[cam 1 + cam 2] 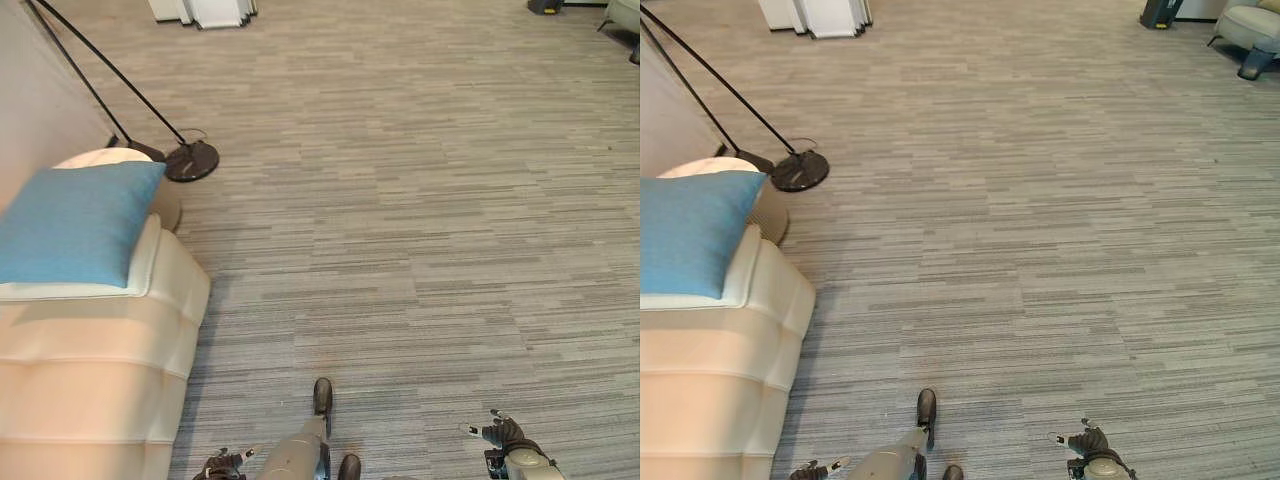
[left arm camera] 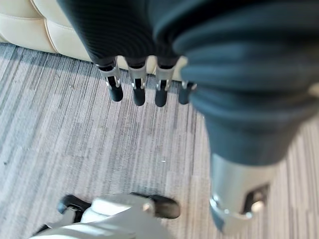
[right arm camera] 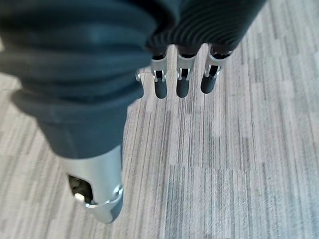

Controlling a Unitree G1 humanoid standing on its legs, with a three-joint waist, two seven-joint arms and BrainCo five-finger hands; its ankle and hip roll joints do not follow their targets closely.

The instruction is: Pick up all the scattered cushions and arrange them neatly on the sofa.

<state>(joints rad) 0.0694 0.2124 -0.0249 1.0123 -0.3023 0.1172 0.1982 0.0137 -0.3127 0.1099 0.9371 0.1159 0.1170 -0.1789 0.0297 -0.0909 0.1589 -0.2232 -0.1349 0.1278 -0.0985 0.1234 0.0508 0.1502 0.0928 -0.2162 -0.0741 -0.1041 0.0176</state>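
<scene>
A blue cushion (image 1: pixel 78 222) lies on the arm of the cream sofa (image 1: pixel 95 380) at the left. My left hand (image 1: pixel 222 466) hangs low beside the sofa's front corner, its fingers (image 2: pixel 137 89) straight and empty over the carpet. My right hand (image 1: pixel 510 442) hangs at the lower right, its fingers (image 3: pixel 182 79) also straight, nothing held.
A black floor lamp base (image 1: pixel 191 160) with slanted poles stands behind the sofa. White panels (image 1: pixel 205 11) lean at the far back. A grey chair (image 1: pixel 1250 28) stands at the far right. A round beige side table (image 1: pixel 762 205) is tucked behind the sofa arm.
</scene>
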